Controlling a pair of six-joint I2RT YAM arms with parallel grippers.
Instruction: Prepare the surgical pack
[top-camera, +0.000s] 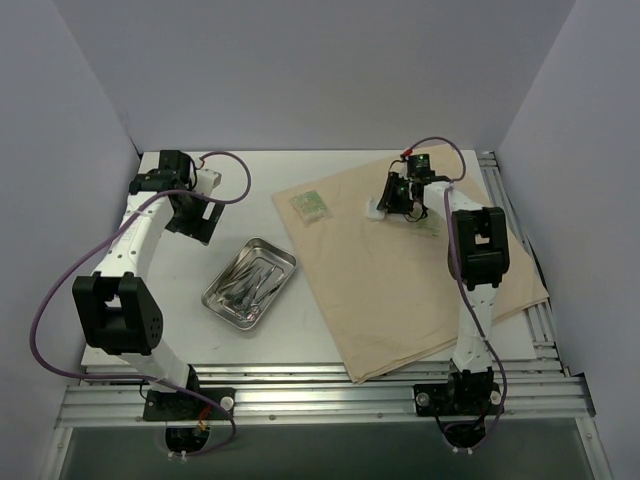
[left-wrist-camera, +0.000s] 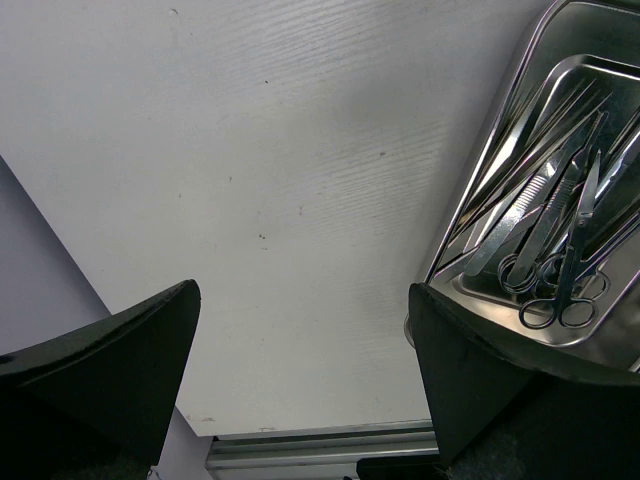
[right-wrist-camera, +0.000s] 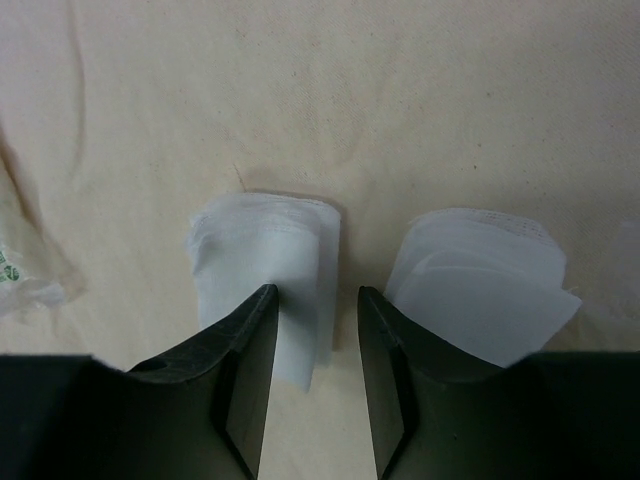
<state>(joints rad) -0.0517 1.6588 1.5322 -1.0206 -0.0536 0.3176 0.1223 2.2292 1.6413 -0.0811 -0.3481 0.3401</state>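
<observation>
The surgical pack is being laid out on the table (top-camera: 290, 345). Its tan cloth sheet (top-camera: 420, 290) is lying spread flat over the right half, evidently as the wrap on which the items are being gathered. The steel tray (top-camera: 250, 283), carrying scissors (left-wrist-camera: 578, 235) and tweezers (left-wrist-camera: 515, 222), is sitting on bare tabletop just left of the cloth. The left gripper (left-wrist-camera: 300, 300) is being held beside it with fingers wide and empty, probably ready for it. A green packet is lying near the cloth's far left corner. Two stacks of gauze squares are lying side by side on the cloth, the left stack (right-wrist-camera: 250, 250) and the right stack (right-wrist-camera: 480, 280). Over them the right gripper (right-wrist-camera: 317, 300) is being held with fingers narrowly parted and nothing clamped.
</observation>
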